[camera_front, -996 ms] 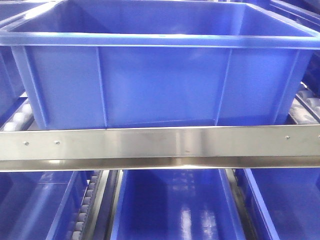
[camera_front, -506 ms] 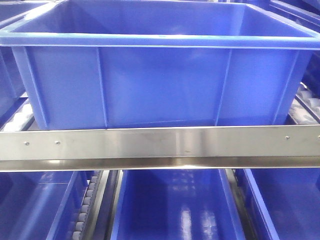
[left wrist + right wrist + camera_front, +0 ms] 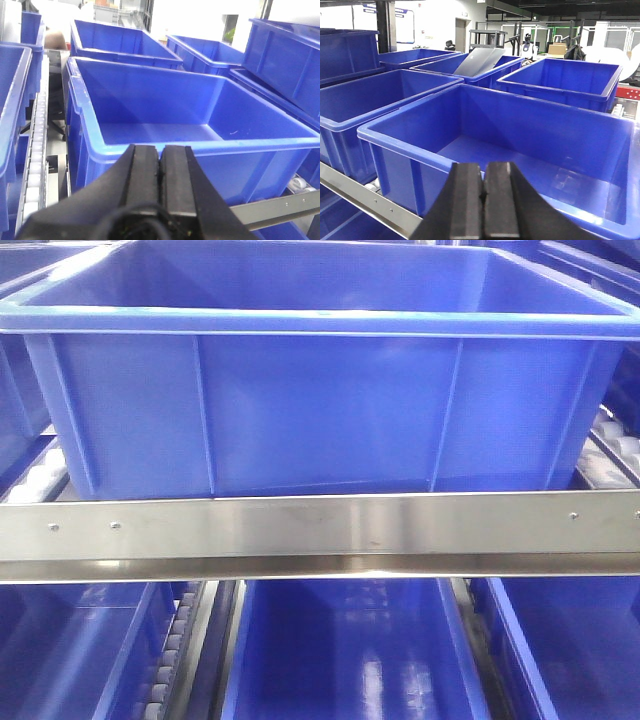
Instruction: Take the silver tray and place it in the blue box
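The blue box (image 3: 320, 400) sits on the roller rack behind a steel rail (image 3: 320, 525), ribbed sides, thick rim. Both pincers, left (image 3: 161, 167) and right (image 3: 482, 192), are clenched on nothing. At twelve o'clock in the right wrist view, a silver tray (image 3: 476, 61) leans tilted in a far crate.

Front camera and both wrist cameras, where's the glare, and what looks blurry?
Front view: glare streaks on the steel rail and the lower bin floor. Left wrist view: background window blown out white; the shut left tool is soft. Right wrist view: evenly lit, blue box sharp, right tool slightly blurred.
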Robot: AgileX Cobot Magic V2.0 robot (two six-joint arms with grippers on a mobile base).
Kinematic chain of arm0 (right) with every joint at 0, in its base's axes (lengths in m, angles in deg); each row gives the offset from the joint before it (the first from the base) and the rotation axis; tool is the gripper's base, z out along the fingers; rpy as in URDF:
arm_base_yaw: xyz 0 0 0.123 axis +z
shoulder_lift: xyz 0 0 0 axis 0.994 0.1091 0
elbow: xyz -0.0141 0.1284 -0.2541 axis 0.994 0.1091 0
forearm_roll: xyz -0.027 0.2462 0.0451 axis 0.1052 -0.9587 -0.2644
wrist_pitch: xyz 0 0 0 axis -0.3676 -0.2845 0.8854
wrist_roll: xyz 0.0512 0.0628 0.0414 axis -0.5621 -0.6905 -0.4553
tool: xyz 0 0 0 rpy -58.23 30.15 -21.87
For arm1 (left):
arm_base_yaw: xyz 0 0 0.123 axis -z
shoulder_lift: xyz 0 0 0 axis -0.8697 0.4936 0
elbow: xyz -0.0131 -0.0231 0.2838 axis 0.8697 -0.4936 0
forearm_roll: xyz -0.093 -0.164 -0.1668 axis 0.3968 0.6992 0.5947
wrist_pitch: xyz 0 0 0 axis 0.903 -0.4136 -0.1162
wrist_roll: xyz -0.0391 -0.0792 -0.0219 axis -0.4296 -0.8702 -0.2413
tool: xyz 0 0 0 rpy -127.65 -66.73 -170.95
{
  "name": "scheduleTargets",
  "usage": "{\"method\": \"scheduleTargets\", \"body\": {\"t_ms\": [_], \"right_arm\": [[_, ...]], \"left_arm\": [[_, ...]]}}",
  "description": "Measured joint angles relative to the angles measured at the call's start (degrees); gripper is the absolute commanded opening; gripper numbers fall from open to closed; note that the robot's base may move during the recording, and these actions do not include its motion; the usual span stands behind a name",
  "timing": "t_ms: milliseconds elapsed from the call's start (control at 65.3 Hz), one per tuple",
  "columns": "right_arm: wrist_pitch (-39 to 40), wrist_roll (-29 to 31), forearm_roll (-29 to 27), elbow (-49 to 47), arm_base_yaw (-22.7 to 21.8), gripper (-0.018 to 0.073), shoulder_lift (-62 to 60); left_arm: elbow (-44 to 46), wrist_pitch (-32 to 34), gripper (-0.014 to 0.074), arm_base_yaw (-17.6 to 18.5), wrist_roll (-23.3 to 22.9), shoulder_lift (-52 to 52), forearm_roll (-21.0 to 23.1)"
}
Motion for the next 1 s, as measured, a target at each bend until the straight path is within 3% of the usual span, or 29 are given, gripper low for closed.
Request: {"method": "scheduleTargets", "body": {"t_ms": [398,521,598,674,781,858,996], "right_arm": [[0.04,0.00,-0.12,0.07,0.00,0.0049,0.00],[-4.93,0.94,-6.51,1.79,0.00,0.0049,-0.57],[-9.34,7.26,-12.63,3.68,-0.38,0.0049,-2.05],[-12.52,18.34,-21.34,5.60,-2.15,0.0049,-3.94],[-14.82,34.18,-39.36,9.09,-7.51,0.0049,-6.18],[-14.25,43.75,-49.06,12.14,-12.43,0.0049,-7.93],[-10.99,51.99,-57.44,16.76,-17.59,0.0049,-14.25]], "left_arm": [[-0.32,0.12,-0.0094,0.00,0.00,-0.10,0.00],[-0.32,0.12,-0.0094,0.00,0.00,-0.10,0.00],[-0.32,0.15,-0.0094,0.00,0.00,-0.10,0.00],[-0.32,0.15,-0.0094,0.00,0.00,-0.10,0.00],[-0.32,0.15,-0.0094,0.00,0.00,-0.10,0.00],[-0.32,0.15,-0.0094,0.00,0.00,-0.10,0.00],[-0.32,0.24,-0.0094,0.00,0.00,-0.10,0.00]]}}
